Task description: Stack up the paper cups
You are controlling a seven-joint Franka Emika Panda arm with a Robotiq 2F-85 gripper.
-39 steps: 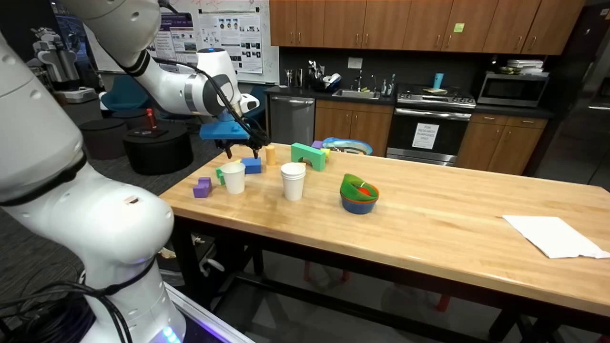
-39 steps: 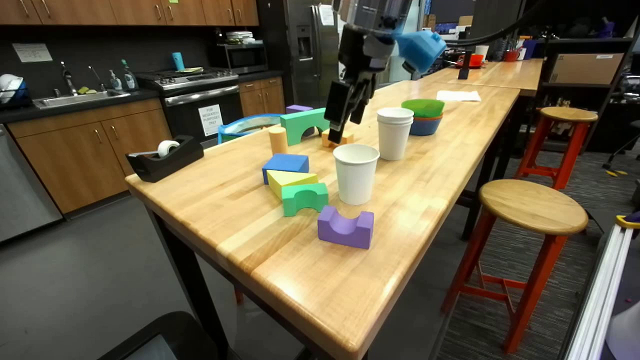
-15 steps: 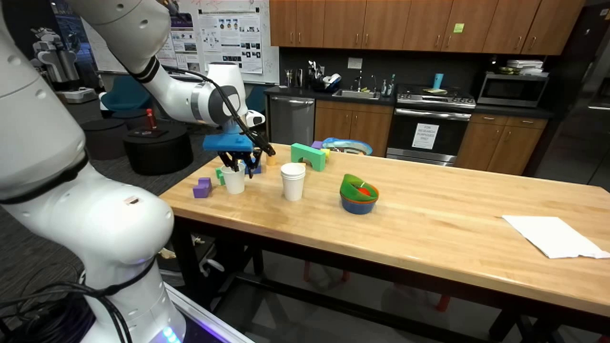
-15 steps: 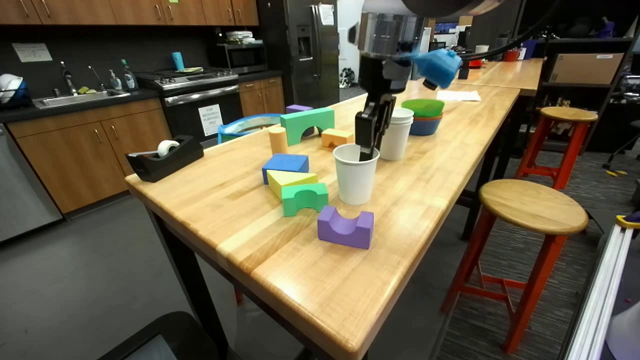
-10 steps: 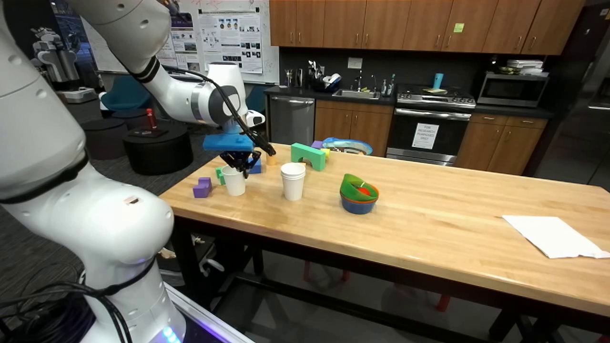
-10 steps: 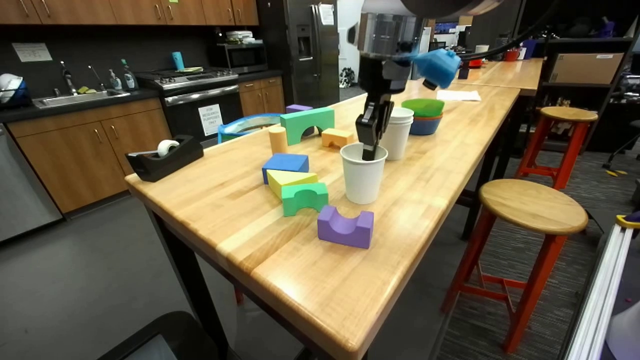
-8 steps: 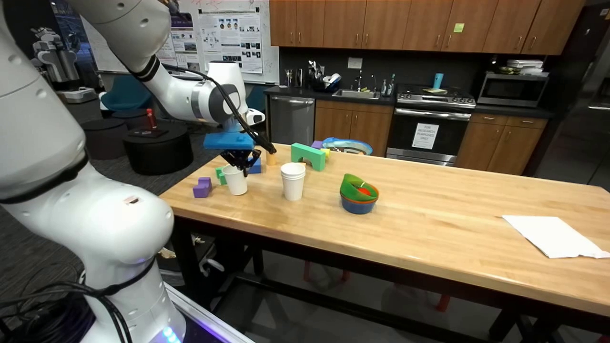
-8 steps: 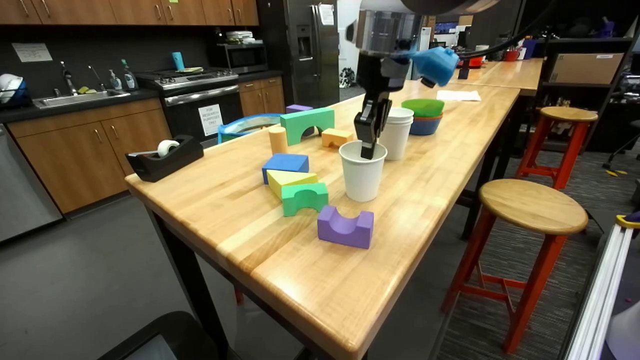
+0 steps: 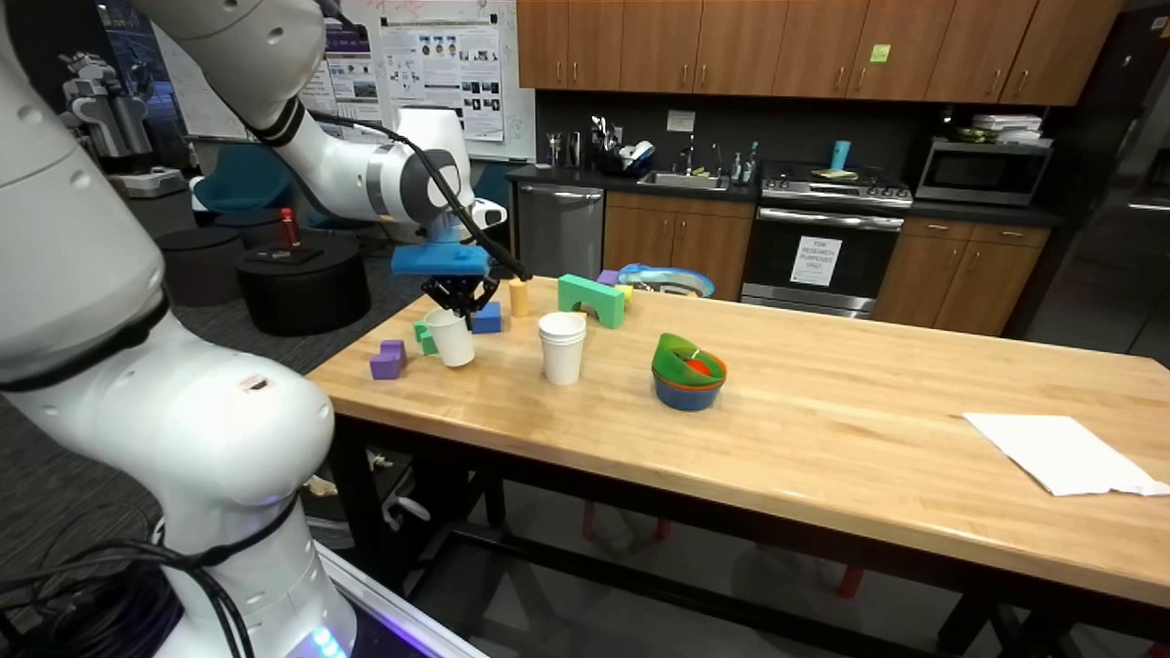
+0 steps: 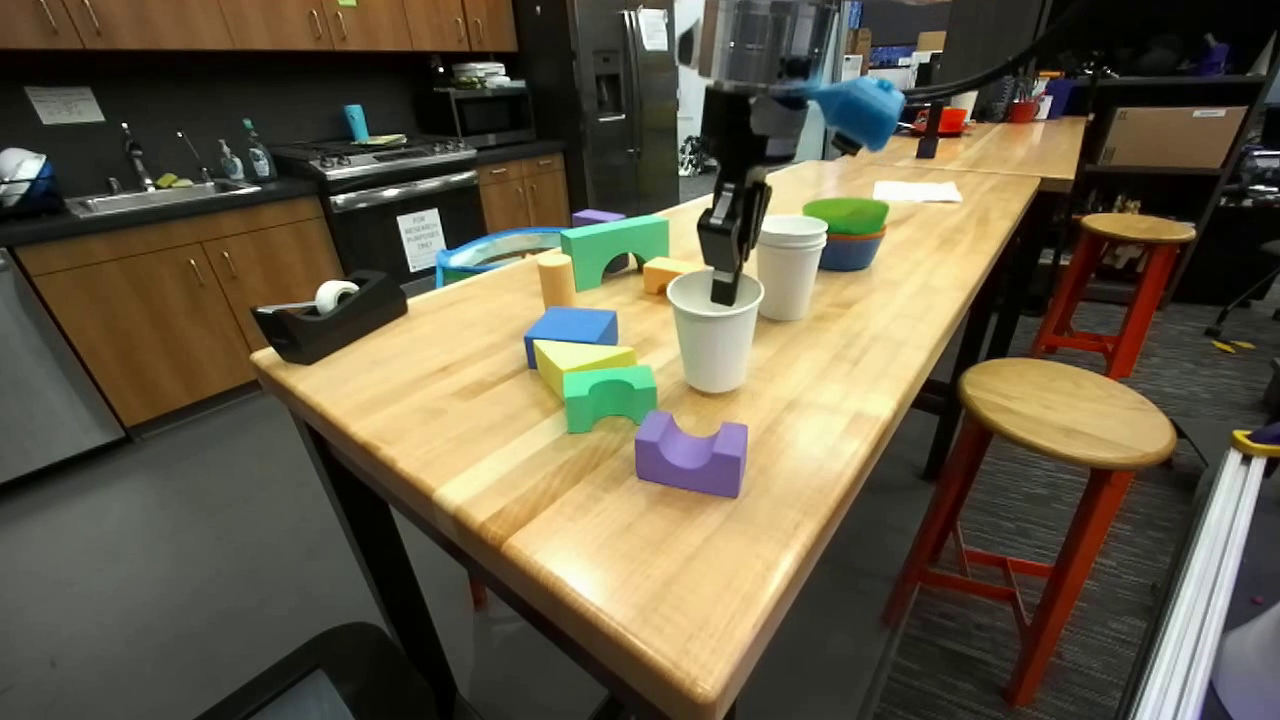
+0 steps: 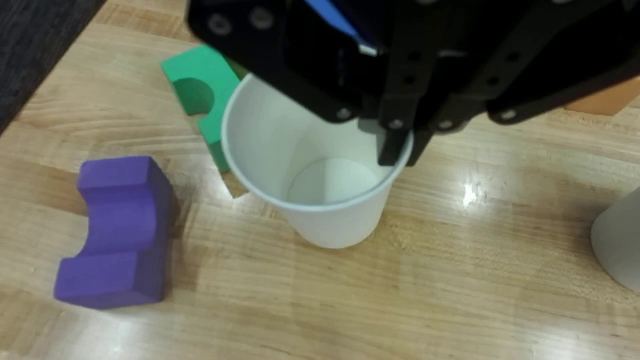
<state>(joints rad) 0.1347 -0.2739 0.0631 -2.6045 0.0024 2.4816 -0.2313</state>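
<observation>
Paper cup [image 10: 715, 345], white and slightly tilted, is held over the wooden table [image 10: 600, 550], its rim pinched between the gripper's [image 11: 406, 149] nearly closed fingers, near an upright nested cup stack [image 9: 562, 352].

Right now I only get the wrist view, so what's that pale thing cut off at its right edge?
Observer: A stack of nested white paper cups; an exterior view shows more than one rim at its top.
Operator: Got it. And what stands on the far side of it from me?
Observer: In both exterior views, a set of nested bowls, green on top and blue at the bottom.
Operator: How does what I'm holding look from out there?
Observer: In an exterior view, the single white paper cup appears to lean slightly, its base toward the stack.
</observation>
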